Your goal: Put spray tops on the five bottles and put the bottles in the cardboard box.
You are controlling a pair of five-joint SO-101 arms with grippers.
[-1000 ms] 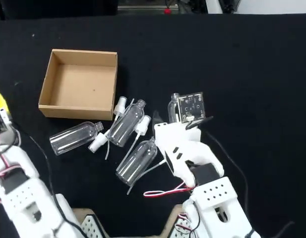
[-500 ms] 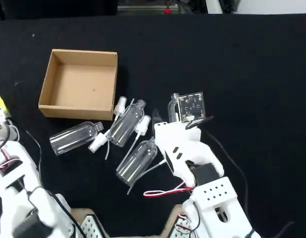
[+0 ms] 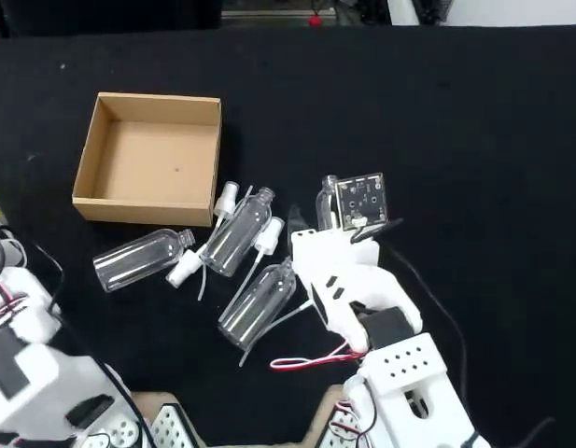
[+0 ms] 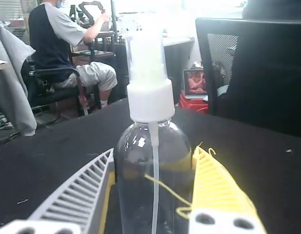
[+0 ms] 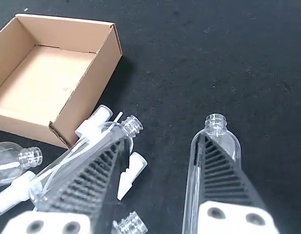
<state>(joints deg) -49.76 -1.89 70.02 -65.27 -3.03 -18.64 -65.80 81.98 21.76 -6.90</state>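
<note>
I see the black table (image 3: 474, 140) with the cardboard box (image 3: 138, 212) toward its back left corner, open side up. My right gripper (image 5: 165, 141) sits near the table's middle, fingers spread wide, with an uncapped bottle (image 5: 216, 141) along one finger. My left gripper (image 4: 155, 151), at the front left corner, is clamped on a capped bottle (image 4: 150, 165), its spray top (image 4: 149, 92) on. Three bare bottles (image 3: 143, 259) (image 3: 237, 231) (image 3: 258, 301) lie between box and right gripper, loose spray tops (image 3: 227, 198) (image 3: 268, 236) (image 3: 183, 271) among them.
</note>
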